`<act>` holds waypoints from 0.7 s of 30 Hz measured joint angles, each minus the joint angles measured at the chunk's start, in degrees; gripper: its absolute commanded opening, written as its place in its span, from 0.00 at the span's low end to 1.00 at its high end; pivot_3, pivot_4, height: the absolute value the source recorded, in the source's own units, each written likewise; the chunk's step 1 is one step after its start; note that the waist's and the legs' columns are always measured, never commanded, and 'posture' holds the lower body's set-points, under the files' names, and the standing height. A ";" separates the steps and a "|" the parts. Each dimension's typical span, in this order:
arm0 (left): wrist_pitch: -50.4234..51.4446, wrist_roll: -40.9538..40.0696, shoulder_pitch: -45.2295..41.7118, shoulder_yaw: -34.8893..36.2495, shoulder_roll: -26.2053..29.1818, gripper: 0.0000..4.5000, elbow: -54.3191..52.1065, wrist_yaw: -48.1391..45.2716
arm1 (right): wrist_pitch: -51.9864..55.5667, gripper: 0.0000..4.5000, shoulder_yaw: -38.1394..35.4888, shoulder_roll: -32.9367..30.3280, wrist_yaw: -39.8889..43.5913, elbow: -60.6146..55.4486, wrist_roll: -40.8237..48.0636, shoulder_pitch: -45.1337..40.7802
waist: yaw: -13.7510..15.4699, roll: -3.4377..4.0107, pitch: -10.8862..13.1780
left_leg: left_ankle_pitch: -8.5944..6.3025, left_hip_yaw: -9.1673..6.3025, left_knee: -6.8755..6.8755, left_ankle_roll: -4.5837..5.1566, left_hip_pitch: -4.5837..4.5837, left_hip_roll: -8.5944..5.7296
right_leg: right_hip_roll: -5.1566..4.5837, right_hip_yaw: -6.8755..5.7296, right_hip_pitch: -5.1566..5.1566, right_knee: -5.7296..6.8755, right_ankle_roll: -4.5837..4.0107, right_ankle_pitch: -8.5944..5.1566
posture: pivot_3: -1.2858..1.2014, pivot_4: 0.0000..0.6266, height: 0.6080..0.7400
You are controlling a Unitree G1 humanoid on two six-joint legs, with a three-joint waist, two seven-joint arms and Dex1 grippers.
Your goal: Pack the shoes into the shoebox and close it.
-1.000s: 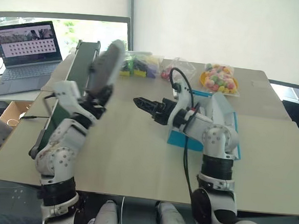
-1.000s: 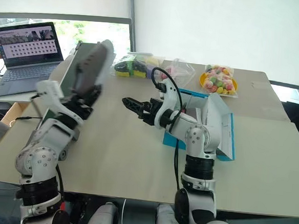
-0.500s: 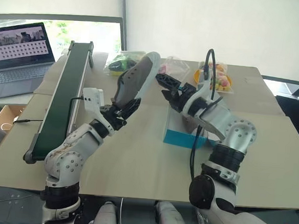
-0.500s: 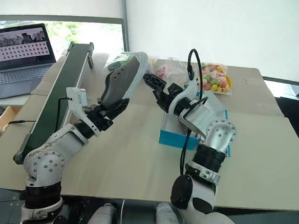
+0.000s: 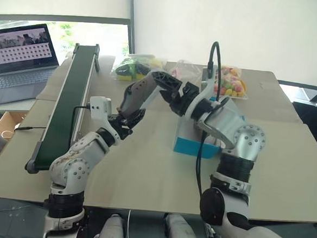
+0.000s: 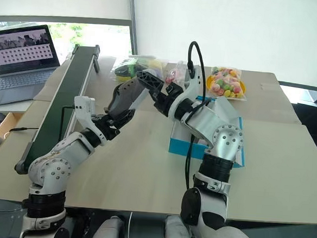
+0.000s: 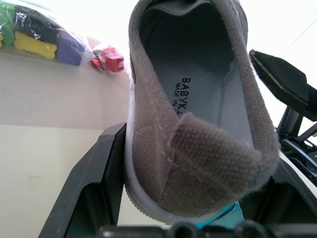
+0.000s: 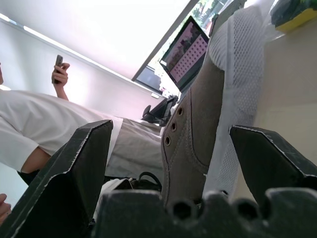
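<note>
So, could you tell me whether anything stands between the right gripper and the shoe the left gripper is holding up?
Nothing visible does. The right gripper has its fingers spread on either side of the toe end of the shoe, which the left gripper clamps at the heel, above the table.

Left gripper (image 5: 130,117) is clamping the shoe (image 5: 138,96) at its heel, arm reaching forward. Right gripper (image 5: 166,87) is spread wide, fingers straddling the shoe's toe, wrist raised.

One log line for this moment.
left gripper: shut on shoe | right gripper: open around shoe toe | shoebox: on table, no shoe seen inside
</note>
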 measured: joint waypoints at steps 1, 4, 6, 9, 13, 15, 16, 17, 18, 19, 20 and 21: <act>0.00 0.07 0.00 0.00 0.01 0.59 0.00 0.03 | -0.26 1.00 0.18 0.00 0.00 0.00 0.03 0.25 | 0.02 0.00 0.00 | 0.00 0.00 0.00 0.00 0.00 0.00 | 0.00 0.00 0.00 0.00 0.00 0.00 | 0.52 0.24 1.00; 0.00 0.31 0.03 -0.09 -0.01 0.59 0.00 0.11 | -1.32 1.00 1.00 -0.57 0.03 0.04 0.03 0.74 | 0.02 0.00 0.00 | 0.00 0.00 -0.02 0.00 0.00 0.00 | 0.00 0.00 -0.01 0.00 0.00 0.00 | 0.52 0.24 1.00; 0.01 0.73 0.13 -0.22 -0.08 0.59 -0.01 0.13 | -2.00 1.00 1.29 -0.84 0.13 0.23 -0.03 1.28 | 0.03 0.00 0.00 | 0.00 0.00 -0.04 0.00 0.01 0.00 | 0.00 -0.01 -0.01 0.00 0.00 0.00 | 0.52 0.24 1.00; 0.04 0.86 0.31 -0.26 -0.20 0.59 -0.01 0.22 | -2.78 1.00 2.24 -1.48 0.49 1.20 -0.38 2.13 | 0.03 0.00 0.00 | 0.00 0.00 -0.03 0.00 0.00 0.00 | 0.00 0.00 -0.02 -0.02 -0.01 -0.01 | 0.52 0.24 1.00; 0.04 0.85 0.38 -0.32 -0.30 0.59 -0.39 0.16 | -3.36 1.00 2.72 -3.58 0.93 2.84 -1.37 2.71 | 0.13 0.00 0.00 | 0.00 0.00 -0.04 0.00 0.00 0.00 | 0.00 0.00 -0.02 -0.05 -0.01 -0.01 | 0.52 0.24 1.00; 0.08 0.84 0.56 -0.32 -0.30 0.59 -0.40 0.15 | -3.39 1.00 2.67 -4.57 1.16 2.87 -1.36 2.96 | 0.16 0.00 0.00 | 0.00 0.00 -0.05 0.00 -0.01 0.00 | 0.00 0.00 -0.02 -0.07 -0.02 -0.01 | 0.52 0.24 1.00; 0.10 0.84 0.57 -0.33 -0.31 0.59 -0.40 0.15 | -3.43 1.00 2.68 -4.86 1.19 2.87 -1.35 3.04 | 0.15 0.00 0.00 | 0.00 0.00 -0.06 0.00 -0.01 0.00 | 0.00 0.00 -0.02 -0.08 -0.02 -0.01 | 0.52 0.24 1.00; 0.10 0.85 0.57 -0.33 -0.32 0.59 -0.40 0.15 | -3.50 1.00 2.70 -5.22 1.19 2.87 -1.35 3.23 | 0.15 0.00 0.00 | 0.00 0.00 -0.06 0.00 -0.01 0.00 | 0.00 0.00 -0.02 -0.08 -0.02 -0.02 | 0.52 0.24 1.00; 0.10 0.85 0.57 -0.33 -0.32 0.59 -0.40 0.15 | -3.55 1.00 2.72 -5.39 1.19 2.87 -1.35 3.43 | 0.15 0.00 0.00 | 0.00 0.00 -0.07 0.00 -0.01 0.00 | 0.00 0.00 -0.02 -0.08 -0.03 -0.02 | 0.52 0.24 1.00; 0.10 0.85 0.57 -0.33 -0.32 0.59 -0.40 0.15 | -3.64 1.00 2.81 -5.41 1.19 2.87 -1.36 3.66 | 0.14 0.00 0.00 | 0.00 0.00 -0.08 0.00 -0.01 0.00 | 0.00 0.00 -0.03 -0.08 -0.03 -0.02 | 0.52 0.24 1.00; 0.10 0.85 0.57 -0.33 -0.33 0.59 -0.40 0.15 | -3.69 1.00 2.99 -5.39 1.19 2.88 -1.37 3.82 | 0.12 0.00 0.00 | 0.00 0.00 -0.08 0.00 -0.01 0.00 | 0.00 0.00 -0.04 -0.08 -0.03 -0.02 | 0.52 0.24 1.00; 0.10 0.85 0.56 -0.35 -0.33 0.59 -0.40 0.14 | -3.87 1.00 3.18 -5.28 1.22 2.97 -1.42 3.81 | 0.11 0.00 0.00 | 0.00 0.00 -0.08 0.00 -0.01 0.00 | 0.00 0.00 -0.04 -0.08 -0.03 -0.02 | 0.52 0.24 1.00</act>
